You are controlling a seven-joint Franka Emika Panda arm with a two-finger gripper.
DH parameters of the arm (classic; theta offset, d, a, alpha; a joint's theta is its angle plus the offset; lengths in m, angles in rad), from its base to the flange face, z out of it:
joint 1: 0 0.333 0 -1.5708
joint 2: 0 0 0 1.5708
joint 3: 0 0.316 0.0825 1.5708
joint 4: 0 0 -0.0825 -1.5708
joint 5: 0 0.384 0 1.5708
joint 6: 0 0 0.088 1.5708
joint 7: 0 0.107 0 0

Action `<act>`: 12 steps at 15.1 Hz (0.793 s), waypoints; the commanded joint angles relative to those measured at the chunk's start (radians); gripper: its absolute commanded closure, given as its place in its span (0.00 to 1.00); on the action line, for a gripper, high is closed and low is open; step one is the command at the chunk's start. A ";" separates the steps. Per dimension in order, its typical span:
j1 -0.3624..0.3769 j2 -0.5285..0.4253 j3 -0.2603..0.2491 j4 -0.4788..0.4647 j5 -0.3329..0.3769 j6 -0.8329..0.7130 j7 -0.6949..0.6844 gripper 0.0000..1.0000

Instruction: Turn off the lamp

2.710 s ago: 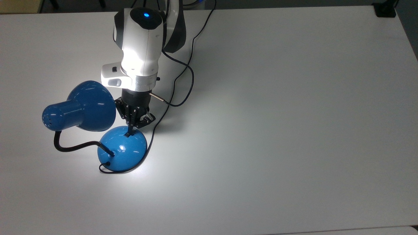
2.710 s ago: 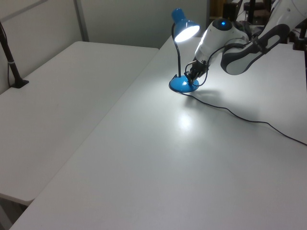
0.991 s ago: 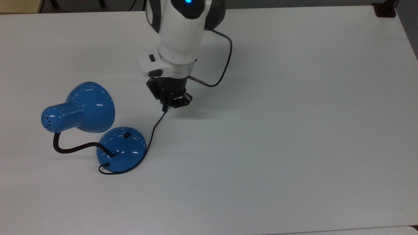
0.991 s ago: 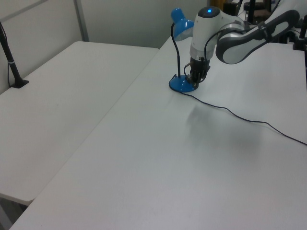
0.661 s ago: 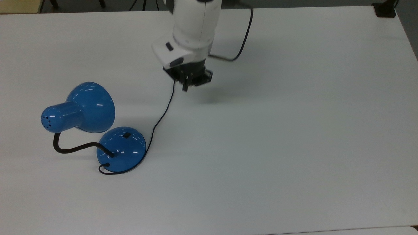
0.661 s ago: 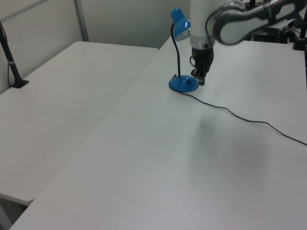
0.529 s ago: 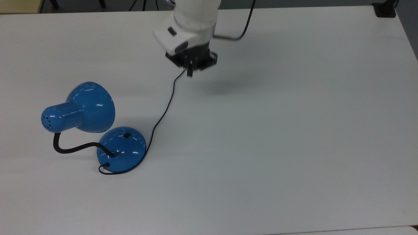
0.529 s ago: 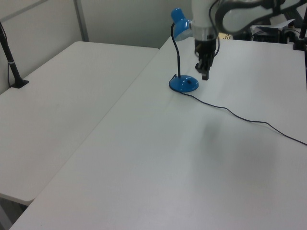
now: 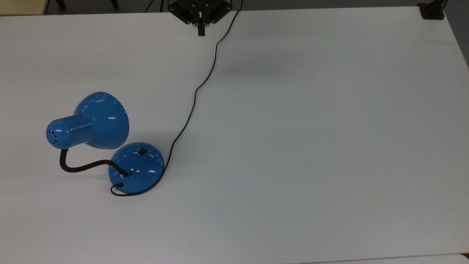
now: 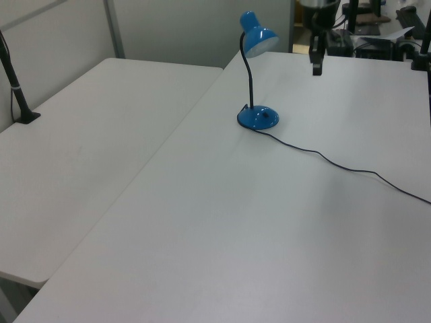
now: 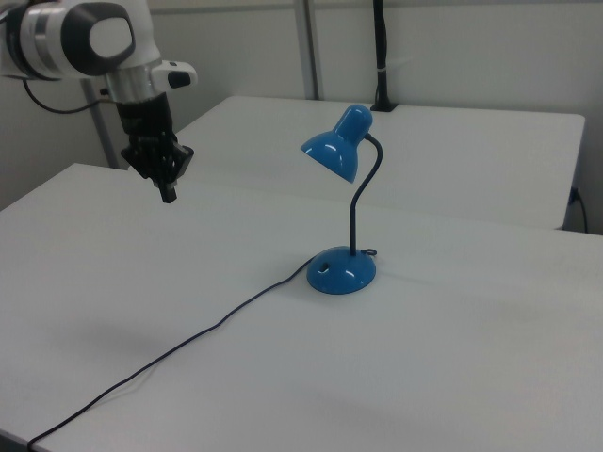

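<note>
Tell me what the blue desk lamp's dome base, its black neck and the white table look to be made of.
The blue dome base looks like painted metal or hard plastic: glossy, with sharp highlights. The black neck seems a flexible gooseneck, matte, holding an S-curve; its material is unclear. The white table looks like smooth laminate with a soft, dull sheen.

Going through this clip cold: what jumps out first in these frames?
The glossy blue lamp stands on the white table toward the top view's left, its shade unlit. Its thin black cord snakes from the base toward the top view's far edge, where the gripper hangs raised, well clear of the lamp.
</note>
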 commanded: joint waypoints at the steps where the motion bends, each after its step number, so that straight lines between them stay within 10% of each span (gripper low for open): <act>1: 0.035 -0.026 -0.050 0.029 0.021 -0.073 -0.029 0.74; 8: 0.035 -0.029 -0.051 0.047 0.004 -0.071 -0.029 0.00; 12: 0.036 -0.029 -0.047 0.047 -0.006 -0.071 -0.017 0.00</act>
